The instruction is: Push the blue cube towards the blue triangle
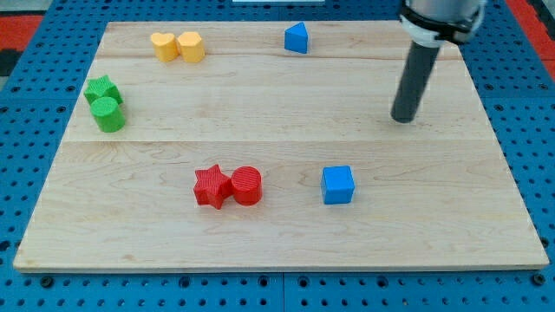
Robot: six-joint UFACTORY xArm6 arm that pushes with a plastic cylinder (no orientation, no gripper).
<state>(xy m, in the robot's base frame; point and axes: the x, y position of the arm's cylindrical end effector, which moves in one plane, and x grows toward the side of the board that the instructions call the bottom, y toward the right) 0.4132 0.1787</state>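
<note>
The blue cube (pixel 337 185) sits on the wooden board right of centre, toward the view's bottom. The blue triangle (pixel 297 38) sits near the board's top edge, a little left of the cube's column. My tip (pixel 403 119) rests on the board up and to the right of the blue cube, with a clear gap between them. The tip is well to the right of and below the blue triangle. The dark rod rises from the tip toward the view's top right.
A red star (pixel 211 187) and a red cylinder (pixel 247 185) touch left of the cube. Two yellow blocks (pixel 178 46) sit at the top left. A green star (pixel 101 88) and green cylinder (pixel 108 114) sit at the left edge.
</note>
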